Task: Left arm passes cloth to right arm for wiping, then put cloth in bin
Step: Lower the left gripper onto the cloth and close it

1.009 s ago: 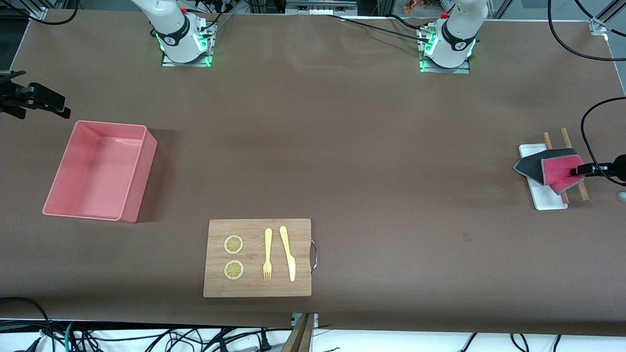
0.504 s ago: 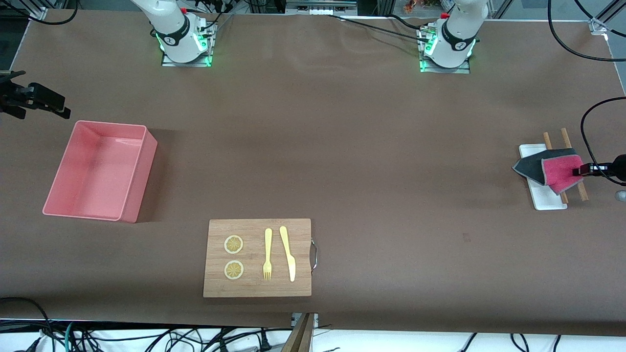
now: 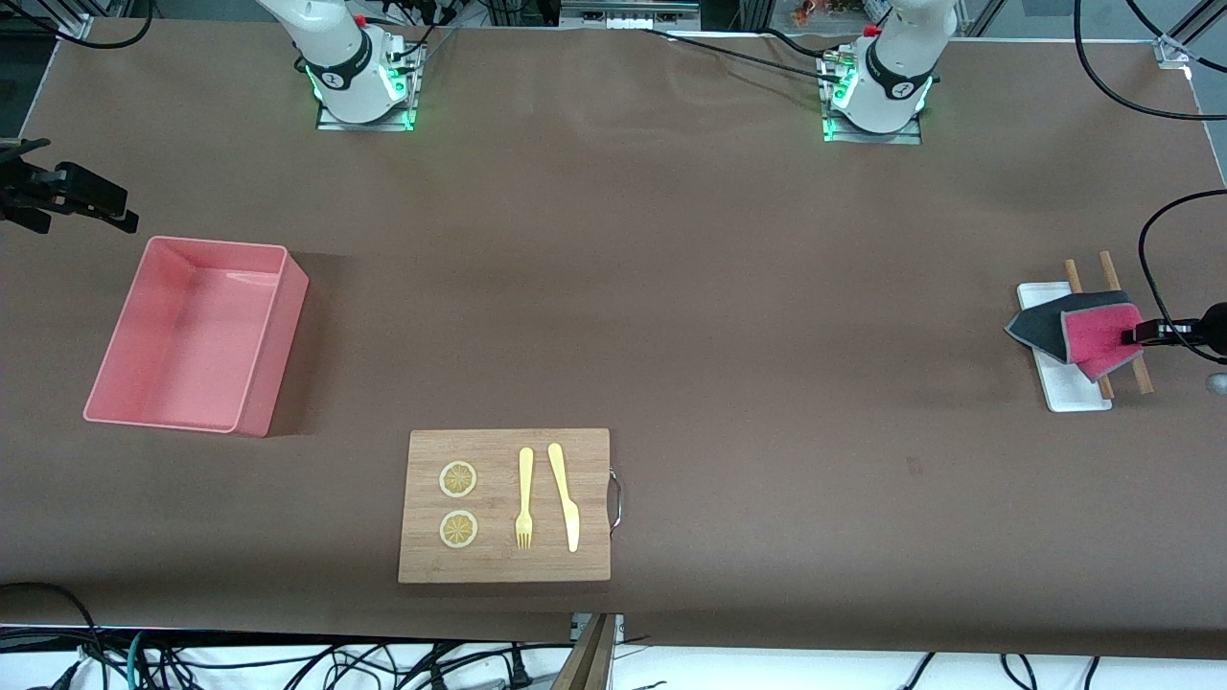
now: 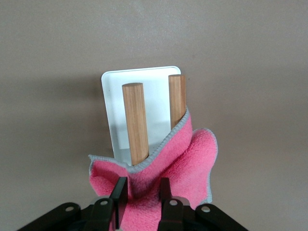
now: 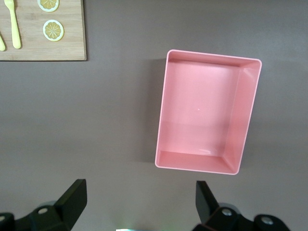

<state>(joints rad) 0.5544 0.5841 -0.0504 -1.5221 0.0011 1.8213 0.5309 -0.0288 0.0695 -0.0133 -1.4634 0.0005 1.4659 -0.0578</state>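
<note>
The cloth (image 3: 1093,337), pink with a grey back, hangs over two wooden rods (image 3: 1107,268) on a small white tray (image 3: 1069,388) at the left arm's end of the table. My left gripper (image 3: 1131,335) is closing on a bunched fold of its pink side. In the left wrist view the cloth (image 4: 187,159) is between that gripper's fingers, and the rods (image 4: 135,120) stick out past it. My right gripper (image 3: 115,211) hangs open and empty by the pink bin (image 3: 278,316). In the right wrist view the bin (image 5: 248,115) is empty in front of the right gripper (image 5: 139,190).
A wooden board (image 3: 498,561) with a handle lies near the front edge. On it are two lemon slices (image 3: 458,479), a yellow fork (image 3: 524,498) and a yellow knife (image 3: 566,498). Black cables (image 3: 1150,259) loop near the white tray.
The left gripper has closed further on the cloth without moving, and the fold has bunched tighter. The right arm has not moved.
</note>
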